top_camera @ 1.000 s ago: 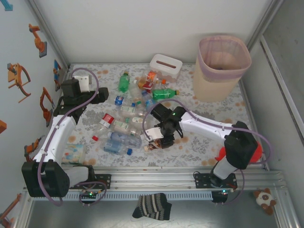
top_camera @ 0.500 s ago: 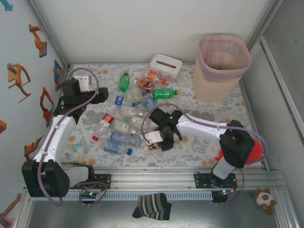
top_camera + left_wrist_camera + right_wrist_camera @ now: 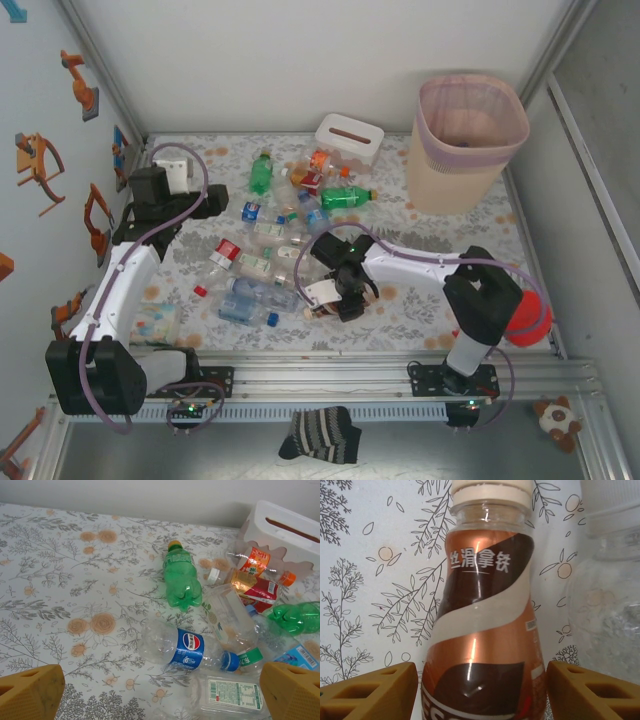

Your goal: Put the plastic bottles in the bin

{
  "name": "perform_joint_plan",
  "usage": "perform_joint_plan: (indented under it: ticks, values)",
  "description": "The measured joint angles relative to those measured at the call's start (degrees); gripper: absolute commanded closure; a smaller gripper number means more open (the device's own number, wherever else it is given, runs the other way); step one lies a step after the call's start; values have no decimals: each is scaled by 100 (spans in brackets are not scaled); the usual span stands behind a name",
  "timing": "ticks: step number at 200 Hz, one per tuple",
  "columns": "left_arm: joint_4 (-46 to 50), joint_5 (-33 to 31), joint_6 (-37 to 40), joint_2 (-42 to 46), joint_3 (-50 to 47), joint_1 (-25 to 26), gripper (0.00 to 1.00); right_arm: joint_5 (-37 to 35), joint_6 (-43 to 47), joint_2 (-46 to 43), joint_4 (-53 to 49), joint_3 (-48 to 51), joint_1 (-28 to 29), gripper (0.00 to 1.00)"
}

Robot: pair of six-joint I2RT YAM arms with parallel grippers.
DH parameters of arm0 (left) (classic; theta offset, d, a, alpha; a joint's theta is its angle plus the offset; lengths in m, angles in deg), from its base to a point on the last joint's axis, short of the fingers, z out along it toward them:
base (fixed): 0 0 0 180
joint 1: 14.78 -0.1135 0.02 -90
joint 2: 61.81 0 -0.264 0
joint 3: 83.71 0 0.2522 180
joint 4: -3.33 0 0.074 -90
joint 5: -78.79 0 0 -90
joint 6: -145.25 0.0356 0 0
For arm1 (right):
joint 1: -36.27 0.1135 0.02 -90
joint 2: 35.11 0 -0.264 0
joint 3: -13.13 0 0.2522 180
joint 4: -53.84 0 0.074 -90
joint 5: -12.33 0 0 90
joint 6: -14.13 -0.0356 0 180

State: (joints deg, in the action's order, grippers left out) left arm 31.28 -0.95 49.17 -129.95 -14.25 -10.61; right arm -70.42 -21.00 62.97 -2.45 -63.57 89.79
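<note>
The plastic bottles (image 3: 268, 264) lie scattered on the counter (image 3: 420, 300), well apart from the bin (image 3: 452, 185) at the far right. The right gripper (image 3: 482, 685) stands about half open astride a brown coffee bottle (image 3: 480, 620); I cannot tell whether its fingers (image 3: 380, 690) press on it. It should close squarely on the body, below the cap, then lift. The left gripper (image 3: 160, 692) is wide open and holds nothing. The top view places the bin; the right wrist view gives the slim margins at each finger.
</note>
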Motion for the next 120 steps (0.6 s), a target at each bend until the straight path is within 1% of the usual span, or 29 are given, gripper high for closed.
perform_joint_plan:
  ticks: [42,96,120]
  values:
    - [0,0,0,0,0,0,0,-9,-39,52,46,85,0,32]
    - [0,-24,4,0,0,33,0,-4,-109,46,61,107,0,44]
    - [7,-22,22,-33,2,42,0,11,-109,-15,63,125,0,46]
